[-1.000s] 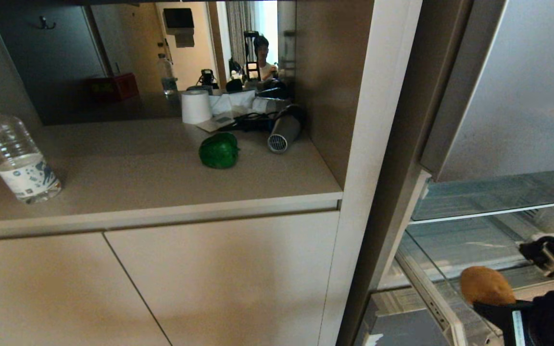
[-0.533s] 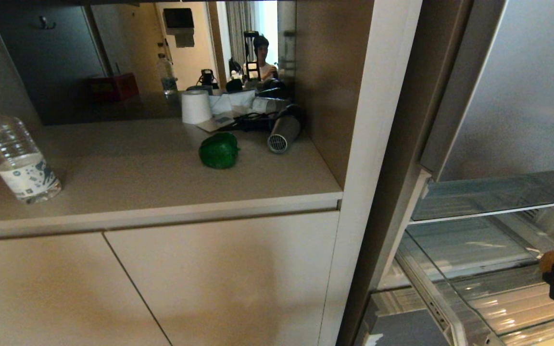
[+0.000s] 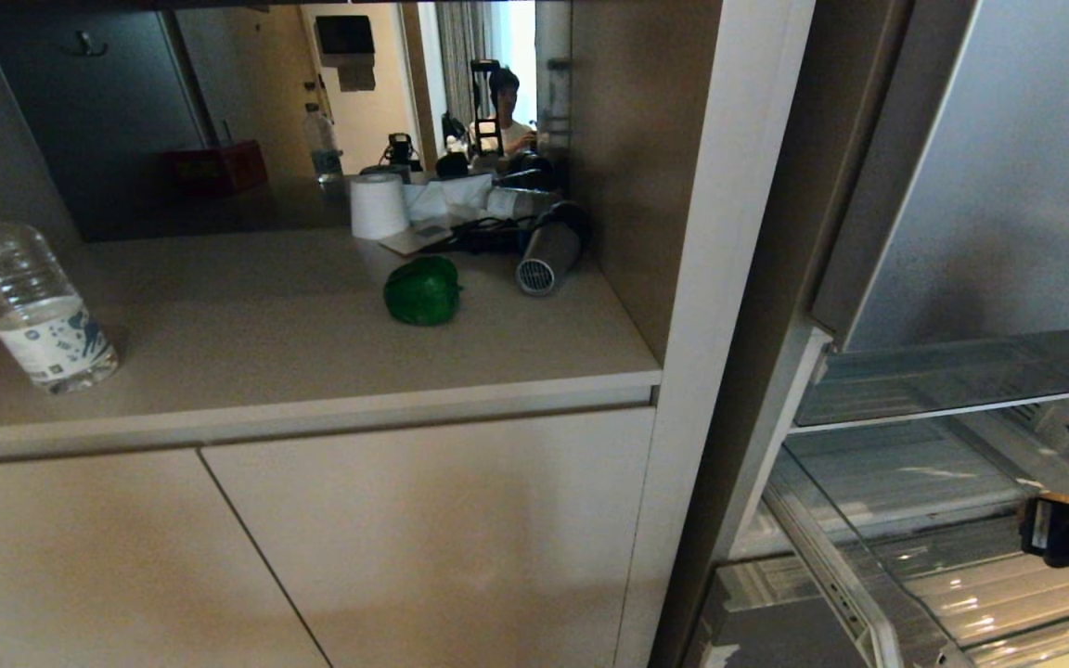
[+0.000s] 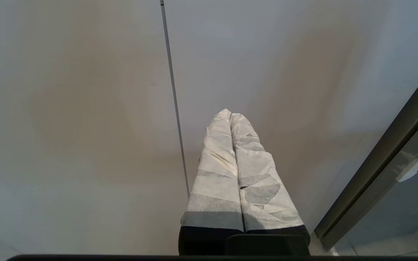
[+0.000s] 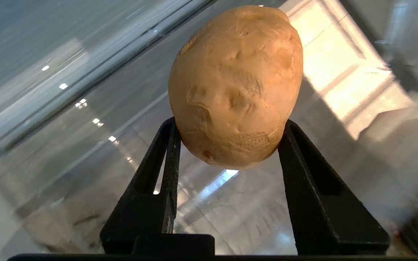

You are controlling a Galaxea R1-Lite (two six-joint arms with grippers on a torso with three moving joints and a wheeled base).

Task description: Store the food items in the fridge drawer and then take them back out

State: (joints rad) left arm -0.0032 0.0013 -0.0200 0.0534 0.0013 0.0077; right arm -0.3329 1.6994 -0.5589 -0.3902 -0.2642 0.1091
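2 food items are showing: 1 knobbly tan-brown potato-like lump (image 5: 235, 87) and 1 glossy dark-green bell pepper (image 3: 421, 290). The right gripper (image 5: 230, 136) is gripping the lump between its 2 black fingers (image 5: 303, 174), holding it over the ribbed base of the 1 clear plastic fridge drawer (image 3: 952, 580). Only the right wrist view is showing the lump clearly; in the head view the gripper is cut off at the frame's edge. The pepper is lying on the beige countertop (image 3: 265, 343), well away from that gripper. The left gripper (image 4: 230, 116) is hanging pressed closed and empty by a pale cabinet door (image 4: 67, 127).
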